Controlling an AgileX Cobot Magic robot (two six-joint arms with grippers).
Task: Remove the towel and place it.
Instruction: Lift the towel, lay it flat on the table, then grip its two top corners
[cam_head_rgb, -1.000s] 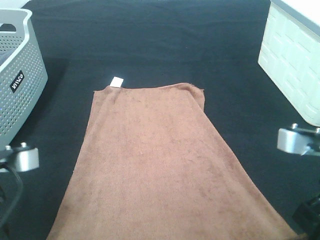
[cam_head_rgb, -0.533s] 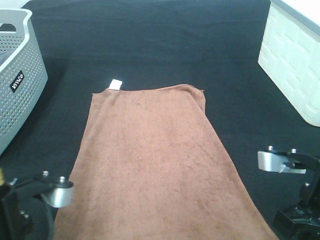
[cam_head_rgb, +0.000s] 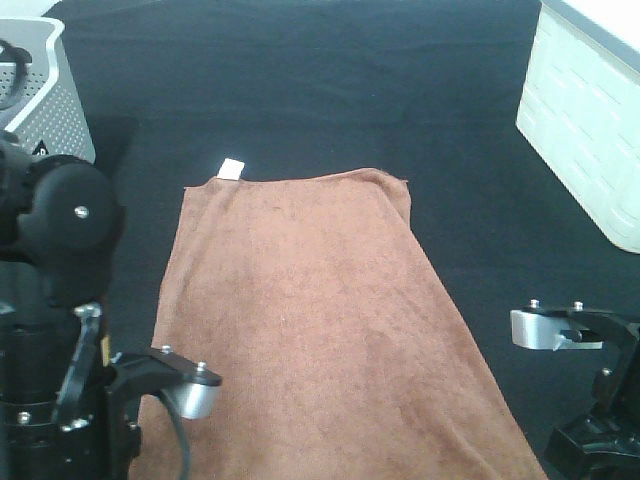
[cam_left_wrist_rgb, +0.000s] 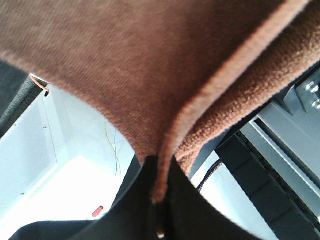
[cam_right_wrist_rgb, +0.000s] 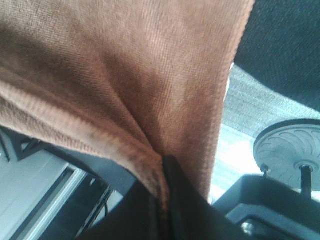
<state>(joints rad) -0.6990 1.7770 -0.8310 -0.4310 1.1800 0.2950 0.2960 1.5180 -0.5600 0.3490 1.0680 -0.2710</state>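
Note:
The brown towel (cam_head_rgb: 310, 310) lies spread lengthwise over the black table cloth, its small white tag (cam_head_rgb: 232, 166) at the far left corner. Its near end runs off the bottom of the high view. In the left wrist view my left gripper (cam_left_wrist_rgb: 159, 200) is shut on a pinched fold of the towel (cam_left_wrist_rgb: 150, 65). The right wrist view shows my right gripper (cam_right_wrist_rgb: 162, 192) shut on the towel's (cam_right_wrist_rgb: 125, 65) hemmed edge. Both sets of fingers are hidden in the high view; only the left arm (cam_head_rgb: 60, 330) and right arm (cam_head_rgb: 585, 390) show at the near corners.
A grey perforated basket (cam_head_rgb: 45, 95) stands at the far left, partly behind the left arm. A white moulded bin (cam_head_rgb: 590, 110) stands at the far right. The black table cloth (cam_head_rgb: 330, 80) covers the whole table.
The left arm has lowered and swung inward, now hiding much of the basket. The right arm moved inward slightly. The towel's far edge has stayed in place.

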